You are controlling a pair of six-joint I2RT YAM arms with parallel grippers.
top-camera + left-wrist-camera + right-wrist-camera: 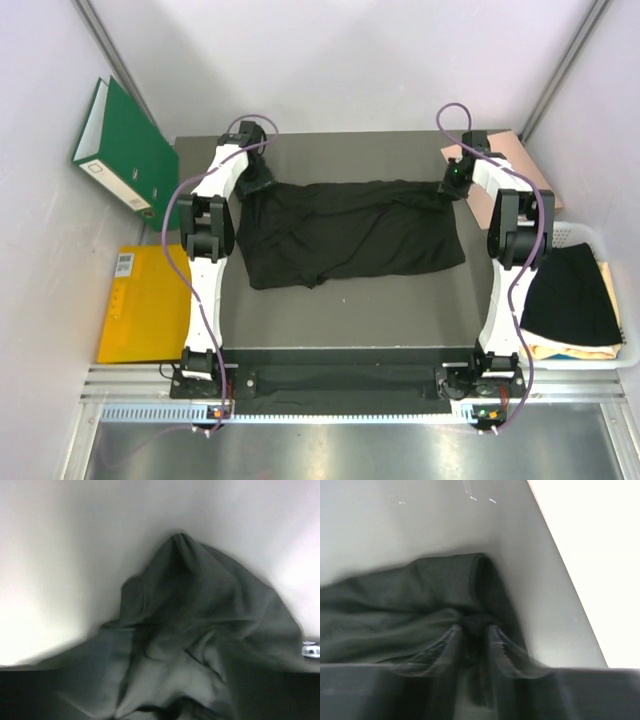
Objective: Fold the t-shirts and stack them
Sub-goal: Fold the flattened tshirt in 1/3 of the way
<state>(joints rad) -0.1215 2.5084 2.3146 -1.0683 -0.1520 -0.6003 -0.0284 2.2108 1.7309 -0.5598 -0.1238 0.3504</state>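
A black t-shirt [350,230] lies spread and creased across the dark tabletop. My left gripper [258,183] is down on its far left corner. The left wrist view holds bunched black fabric [200,630] up close, and the fingers are hidden, so their state does not show. At the shirt's far right corner is my right gripper [452,183]. In the right wrist view its blurred fingers [451,645] stand close together, and the right gripper [476,627] is letting go of the black fabric [420,595]. A folded black t-shirt [570,295] lies on a cream-yellow one [575,351] at the right.
A white basket [565,232] at the right edge holds the folded shirts. A salmon-pink folder [505,150] lies at the far right corner. A green binder [125,150] leans on the left wall, above a yellow folder [145,300]. Walls close in on three sides.
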